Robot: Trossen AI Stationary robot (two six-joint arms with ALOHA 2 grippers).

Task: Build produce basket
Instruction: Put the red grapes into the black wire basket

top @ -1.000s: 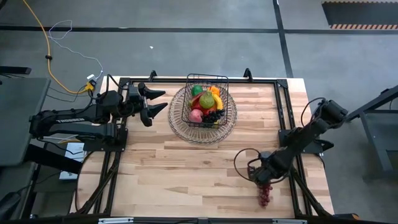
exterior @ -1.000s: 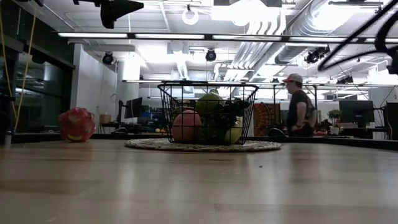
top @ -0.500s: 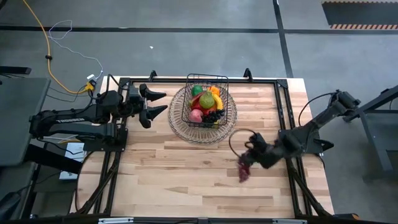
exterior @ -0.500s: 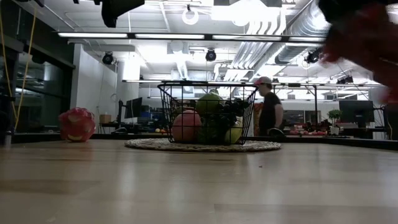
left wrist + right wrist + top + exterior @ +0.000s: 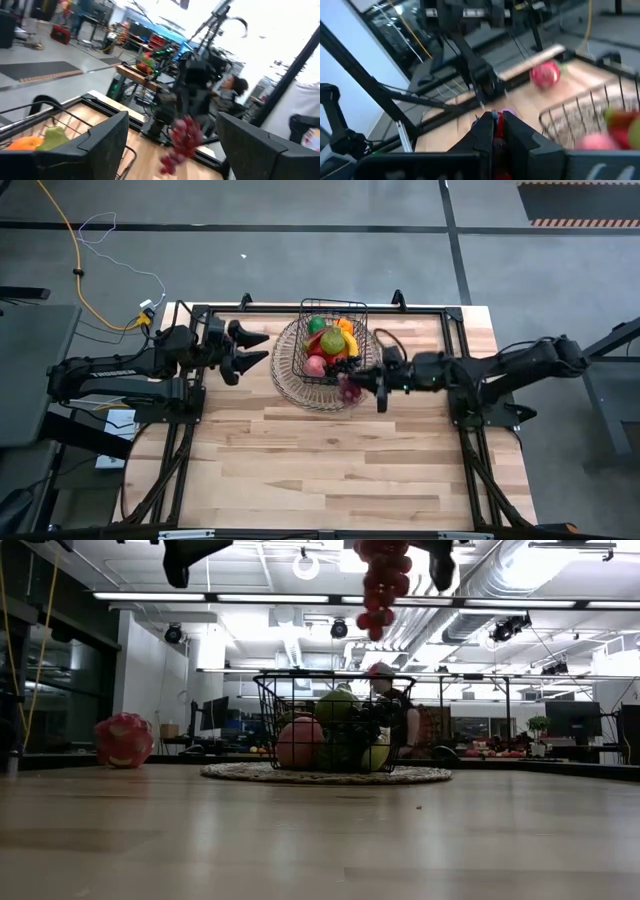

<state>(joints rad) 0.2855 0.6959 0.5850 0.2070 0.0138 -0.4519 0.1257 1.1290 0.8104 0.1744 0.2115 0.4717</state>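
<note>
The dark wire basket (image 5: 333,340) stands on a round woven tray (image 5: 300,385) at the table's far middle and holds green, orange, red and pink produce plus a dark grape bunch (image 5: 344,365). A reddish-purple grape bunch (image 5: 381,585) hangs high above the table at the basket's near right corner, with my right gripper (image 5: 372,379) shut on it. My left gripper (image 5: 262,346) stands open left of the tray, holding nothing. A pink dragon fruit (image 5: 123,740) lies on the table at the far left. My right gripper holds the reddish-purple grape bunch by its upper end (image 5: 495,144), pinched between the two shut fingers. The fingers reach in about level from the table's right side. The bunch (image 5: 181,141) hangs below them, clear of the table and tray.
Bare wooden tabletop (image 5: 330,470) spreads across the near half. A black frame (image 5: 455,340) runs along the table's edges. A person (image 5: 395,720) moves in the room behind the basket.
My right gripper has risen from the table's near right and swung toward the basket, tipping from pointing down to about level. It has carried the grape bunch along, lifted clear and now hanging by the basket. My left gripper's wrist has rolled slightly.
</note>
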